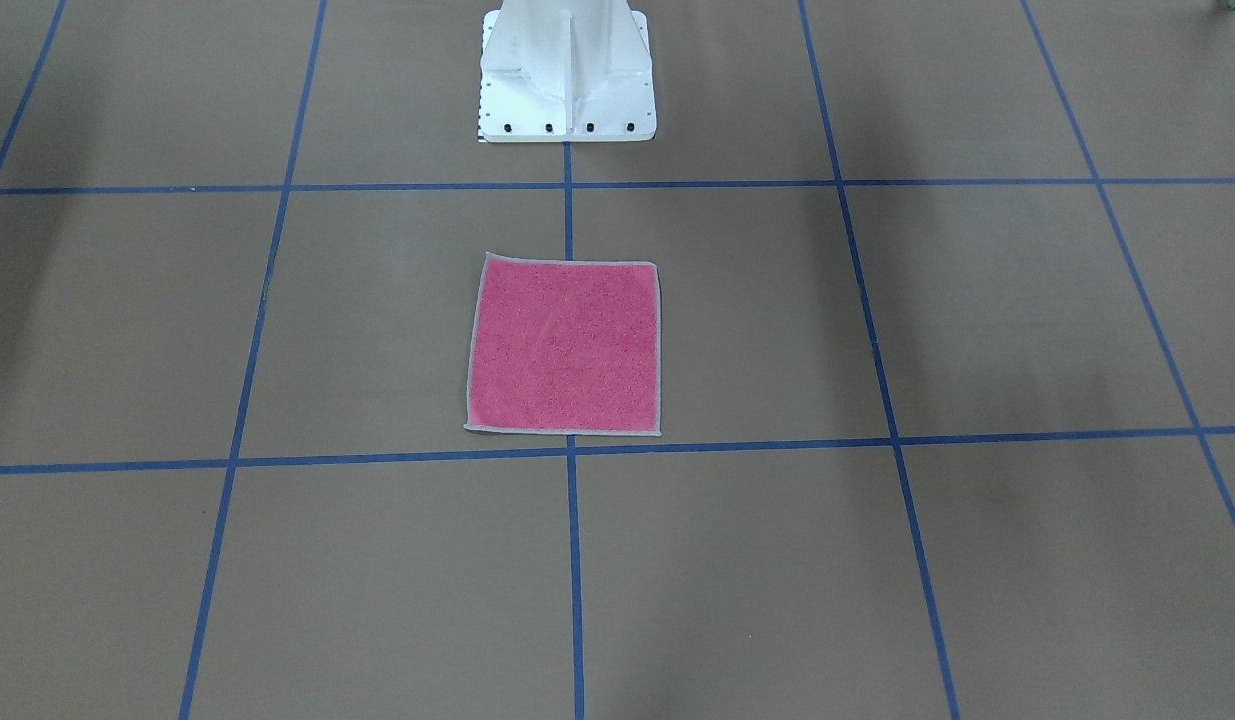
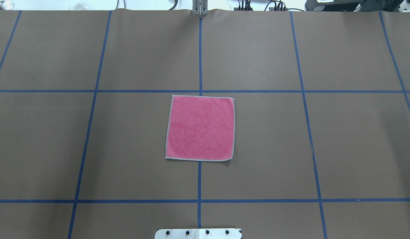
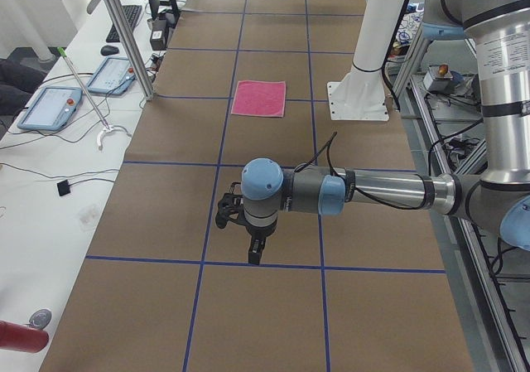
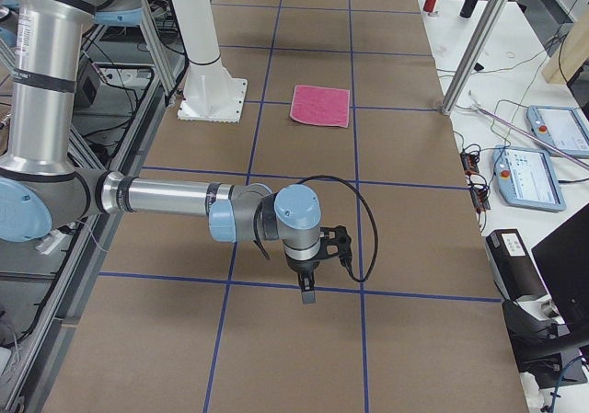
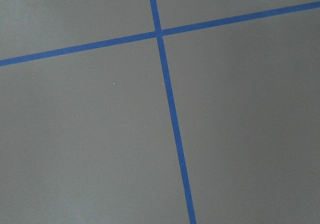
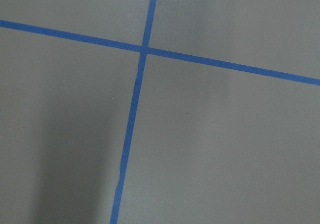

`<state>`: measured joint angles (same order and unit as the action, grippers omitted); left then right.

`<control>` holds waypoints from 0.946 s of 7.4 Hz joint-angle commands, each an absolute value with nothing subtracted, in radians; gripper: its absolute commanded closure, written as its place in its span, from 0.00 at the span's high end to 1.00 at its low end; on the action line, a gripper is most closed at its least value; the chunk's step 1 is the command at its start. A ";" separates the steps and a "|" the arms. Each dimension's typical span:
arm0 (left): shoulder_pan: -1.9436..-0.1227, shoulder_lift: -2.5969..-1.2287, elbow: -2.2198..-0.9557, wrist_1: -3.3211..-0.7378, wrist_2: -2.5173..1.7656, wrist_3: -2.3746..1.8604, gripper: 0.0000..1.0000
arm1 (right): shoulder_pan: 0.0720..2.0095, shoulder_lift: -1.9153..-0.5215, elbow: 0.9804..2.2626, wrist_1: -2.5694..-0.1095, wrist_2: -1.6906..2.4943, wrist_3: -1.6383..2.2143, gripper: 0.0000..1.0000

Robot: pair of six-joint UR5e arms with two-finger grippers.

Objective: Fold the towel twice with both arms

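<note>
Towel [image 2: 200,127] flat, pink-up, all edges exposed

You will find the left arm [image 3: 389,191] stretched out, forearm level, wrist bent so the left gripper [image 3: 255,254] points straight down. The right arm [image 4: 175,197] takes the same pose, with the right gripper [image 4: 308,292] hanging vertical. Your side views do not show whether either gripper's jaws are parted or closed.

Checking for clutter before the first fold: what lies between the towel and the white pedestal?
Between the towel and the white pedestal there is only brown table cover crossed by blue tape; no object. The front-facing view shows this.
</note>
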<state>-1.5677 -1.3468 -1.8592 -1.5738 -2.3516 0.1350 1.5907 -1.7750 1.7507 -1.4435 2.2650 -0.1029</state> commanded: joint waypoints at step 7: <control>-1.565 -1.437 -1.961 -1.603 -2.359 0.126 1.00 | 1.589 -1.752 1.790 -1.442 2.284 -0.094 1.00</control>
<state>-1.5658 -1.3663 -1.9577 -1.5904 -2.3626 0.1244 1.5899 -1.7563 1.7757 -1.4425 2.2713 -0.0965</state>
